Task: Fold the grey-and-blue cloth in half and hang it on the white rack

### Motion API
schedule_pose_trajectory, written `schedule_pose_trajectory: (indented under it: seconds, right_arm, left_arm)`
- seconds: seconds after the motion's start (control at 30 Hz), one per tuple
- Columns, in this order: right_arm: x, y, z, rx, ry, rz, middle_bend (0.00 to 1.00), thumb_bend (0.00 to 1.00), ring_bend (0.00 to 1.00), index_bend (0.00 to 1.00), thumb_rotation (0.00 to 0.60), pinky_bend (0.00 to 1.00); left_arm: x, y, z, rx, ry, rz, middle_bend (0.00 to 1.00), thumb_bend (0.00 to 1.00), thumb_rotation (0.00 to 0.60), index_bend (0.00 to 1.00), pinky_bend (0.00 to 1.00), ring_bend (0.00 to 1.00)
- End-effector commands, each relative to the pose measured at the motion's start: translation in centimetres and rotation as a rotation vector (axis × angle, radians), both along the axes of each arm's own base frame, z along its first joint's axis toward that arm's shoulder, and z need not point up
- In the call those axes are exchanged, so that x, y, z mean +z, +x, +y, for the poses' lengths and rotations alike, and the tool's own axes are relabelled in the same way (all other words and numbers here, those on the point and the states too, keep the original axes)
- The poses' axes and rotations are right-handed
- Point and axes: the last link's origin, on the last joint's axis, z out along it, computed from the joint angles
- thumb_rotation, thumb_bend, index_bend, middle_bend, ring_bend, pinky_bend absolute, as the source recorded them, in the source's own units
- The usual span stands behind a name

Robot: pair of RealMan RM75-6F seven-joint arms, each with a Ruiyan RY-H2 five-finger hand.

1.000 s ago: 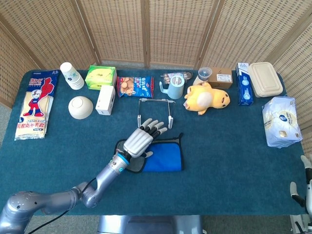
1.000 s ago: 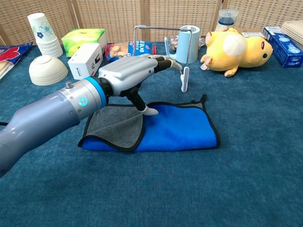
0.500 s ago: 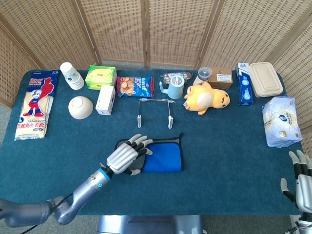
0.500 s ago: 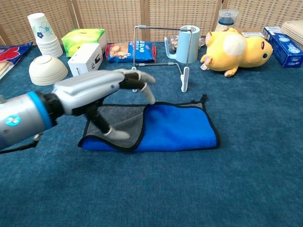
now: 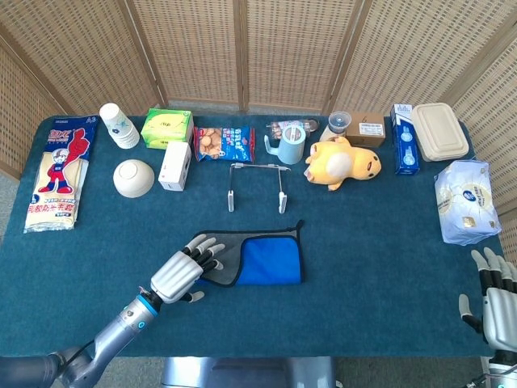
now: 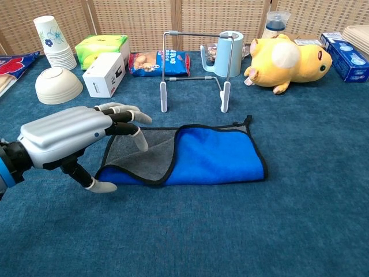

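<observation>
Right now the cloth [image 6: 202, 156] lies flat on the table [image 5: 371, 242], near the middle of the front half and just in front of the white rack [image 6: 195, 69], apart from it. Its long axis runs left-right, parallel to the front edge of the table. The small hanging loop sits at the far right corner, pointing toward the rack. The left part has a grey flap turned over onto the blue, so the fold looks partial and uneven, not a clean half.

The left hand [image 6: 69, 138] hovers at the cloth's left end, fingers [image 6: 124, 112] spread, holding nothing; whether the fingertips touch the fabric I cannot tell. The right hand [image 5: 494, 299] is at the front right corner of the table, well apart from the cloth, fingers apart and empty.

Risks, as a judgement:
- The grey flap is loose; a one-sided grab likely lets it flop back open or bunch up.
- Pinching only the top layer would lift the flap and leave the blue layer on the table.
- The rack looks light and thin-legged; dragging cloth over its bar could tip or push it toward the blue jug [image 6: 222, 52] and snack packet [image 6: 160, 62] behind it.
- An off-centre drape may slide off the bar.
</observation>
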Motion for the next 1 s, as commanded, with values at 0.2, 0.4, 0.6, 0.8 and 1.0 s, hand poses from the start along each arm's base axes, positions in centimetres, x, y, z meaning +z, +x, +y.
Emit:
schedule_pose_trajectory:
  seconds: [0.2, 0.4, 0.6, 0.8, 1.0]
  right_arm:
    - [0.3, -0.2, 0.2, -0.007, -0.011, -0.002, 0.0, 0.42, 0.0, 0.0, 0.6, 0.0]
    - [0.6, -0.6, 0.6, -0.018, -0.021, -0.005, 0.0, 0.42, 0.0, 0.0, 0.6, 0.0]
    - [0.7, -0.7, 0.7, -0.021, -0.024, -0.006, 0.0, 0.42, 0.0, 0.0, 0.6, 0.0]
    - [0.8, -0.8, 0.8, -0.024, -0.026, -0.007, 0.0, 0.42, 0.0, 0.0, 0.6, 0.0]
    - [0.9, -0.8, 1.0, -0.028, -0.031, -0.006, 0.0, 0.42, 0.0, 0.0, 0.6, 0.0]
  left_arm:
    - [-1.5, -0.1, 0.5, 0.0, 0.046, 0.001, 0.15, 0.27, 0.6, 0.34, 0.0, 0.0]
    - [-2.6, 0.1, 0.9, 0.012, 0.053, -0.018, 0.17, 0.27, 0.6, 0.36, 0.0, 0.0]
    - [-3.3, 0.9, 1.2, 0.009, 0.055, -0.071, 0.21, 0.29, 0.6, 0.42, 0.0, 0.0]
    - [-3.8, 1.0, 1.4, 0.004, 0.061, -0.09, 0.25, 0.33, 0.6, 0.48, 0.0, 0.0]
    - [-4.1, 0.6, 1.7, 0.014, 0.06, -0.078, 0.27, 0.37, 0.6, 0.54, 0.0, 0.02]
